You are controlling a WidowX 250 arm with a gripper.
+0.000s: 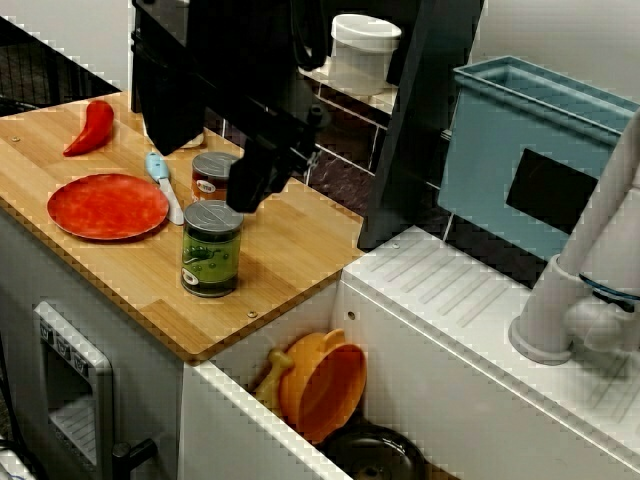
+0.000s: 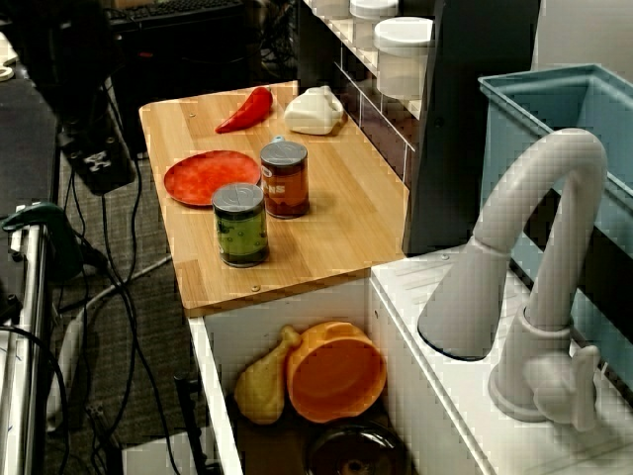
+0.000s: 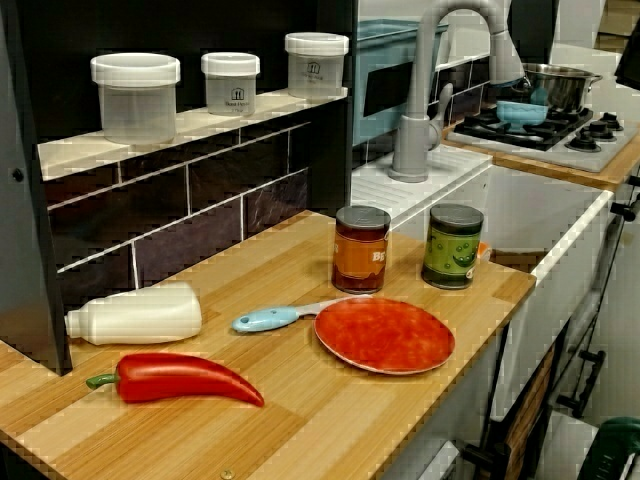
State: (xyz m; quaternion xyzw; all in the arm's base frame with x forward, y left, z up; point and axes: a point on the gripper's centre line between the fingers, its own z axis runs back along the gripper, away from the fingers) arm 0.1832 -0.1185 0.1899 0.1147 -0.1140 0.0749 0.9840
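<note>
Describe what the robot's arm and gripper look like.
The arm is all black and bulky, built of blocky, boxy sections with a matte casing. It narrows to a slimmer black gripper. No markings show, and the fingers are too dark to tell apart.

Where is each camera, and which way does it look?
View from above: high by the sink, looking down at the wooden counter; the dark arm and gripper fill its top.
View by the tap: behind the tap, looking along the counter to the red pepper; a dark shape at left may be the arm.
View from the counter's end: low near the pepper, looking back to the stove; a dark bit of the robot at the top right edge.
All share the green can and red plate.
</note>
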